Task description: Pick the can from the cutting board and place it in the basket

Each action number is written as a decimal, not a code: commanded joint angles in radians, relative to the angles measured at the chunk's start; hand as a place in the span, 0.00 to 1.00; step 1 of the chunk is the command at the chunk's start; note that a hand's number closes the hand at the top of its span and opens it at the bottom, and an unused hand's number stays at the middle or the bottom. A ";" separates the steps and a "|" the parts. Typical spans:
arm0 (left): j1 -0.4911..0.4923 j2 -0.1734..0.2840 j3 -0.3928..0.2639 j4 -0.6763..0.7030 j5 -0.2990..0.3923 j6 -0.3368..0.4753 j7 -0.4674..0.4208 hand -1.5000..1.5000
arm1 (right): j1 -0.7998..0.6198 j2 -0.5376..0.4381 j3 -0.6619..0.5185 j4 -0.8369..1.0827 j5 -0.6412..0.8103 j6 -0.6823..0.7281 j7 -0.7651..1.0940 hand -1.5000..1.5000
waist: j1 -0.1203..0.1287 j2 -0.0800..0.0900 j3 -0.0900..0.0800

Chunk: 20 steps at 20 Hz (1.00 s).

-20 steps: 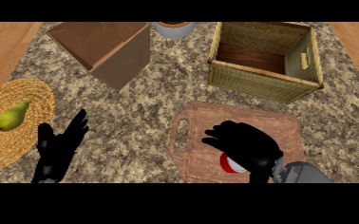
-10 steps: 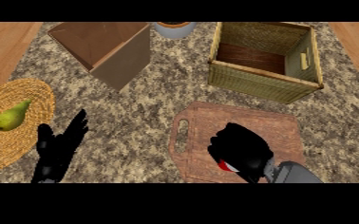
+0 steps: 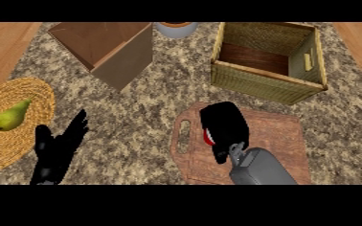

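Right hand [image 3: 225,124] curled around can [image 3: 209,137] above cutting board [image 3: 283,139], lower centre; only red-and-white sliver showing.

Desk [image 3: 163,100] fills the frame. Cutting board [image 3: 276,134] at lower centre-right, handle slot on its left end. Right hand [image 3: 225,127] over the board's left part, forearm entering from the lower edge; can [image 3: 209,137] in the hand, only a sliver showing at its left side, lifted off the board. Basket [image 3: 268,79] upper right, just behind the board, not touching it. Open box [image 3: 124,60] upper left, tilted on the desk. Bowl [image 3: 175,28] at top centre, between box and basket, cut by the upper edge. Woven mat [image 3: 32,100] at the left edge, pear [image 3: 13,117] on it. Left hand [image 3: 56,148] lower left, just right of the mat, resting.
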 commanded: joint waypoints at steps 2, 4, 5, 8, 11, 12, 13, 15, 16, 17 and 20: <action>0.014 -0.011 -0.030 0.047 -0.020 -0.004 0.025 0.50 | -0.109 0.076 -0.015 0.023 -0.008 -0.098 0.378 1.00 | 0.041 0.009 -0.007; 0.008 -0.031 -0.041 0.061 -0.022 0.000 0.013 0.50 | -0.178 0.077 -0.008 -0.004 -0.039 -0.179 0.483 1.00 | 0.051 0.009 -0.007; -0.010 -0.004 -0.035 0.048 -0.021 -0.014 0.035 0.50 | -0.183 0.077 -0.031 -0.013 -0.091 -0.261 0.506 1.00 | 0.058 0.012 -0.004; -0.021 -0.015 -0.033 0.061 -0.017 -0.012 0.020 0.50 | -0.261 0.078 -0.114 -0.143 -0.168 -0.471 0.533 1.00 | 0.069 0.011 -0.001; -0.022 -0.029 -0.047 0.066 -0.029 0.000 0.031 0.50 | -0.366 0.079 -0.083 -0.175 -0.109 -0.630 0.632 1.00 | 0.067 0.003 -0.005; -0.038 -0.030 -0.057 0.074 -0.043 0.006 0.040 0.50 | -0.412 0.079 -0.075 -0.169 -0.095 -0.662 0.669 1.00 | 0.061 0.004 -0.006; -0.038 -0.030 -0.036 0.101 -0.030 0.005 0.027 0.50 | -0.486 0.079 -0.095 -0.174 -0.076 -0.645 0.723 1.00 | 0.057 0.002 -0.009; -0.006 -0.019 -0.047 0.071 -0.033 -0.013 0.010 0.50 | -0.571 0.079 -0.137 -0.112 -0.056 -0.691 0.770 1.00 | 0.069 0.003 -0.008; -0.038 -0.030 -0.049 0.082 -0.027 -0.008 0.043 0.50 | -0.615 0.079 -0.136 -0.126 -0.047 -0.674 0.816 1.00 | 0.052 0.000 -0.008; -0.029 -0.022 -0.048 0.084 -0.034 -0.010 0.031 0.50 | -0.662 0.079 -0.142 -0.079 -0.046 -0.678 0.843 1.00 | 0.062 0.003 -0.009; -0.032 -0.006 -0.017 0.092 -0.007 -0.025 0.043 0.50 | -0.766 0.079 -0.210 -0.033 0.009 -0.619 0.886 1.00 | 0.033 0.000 -0.009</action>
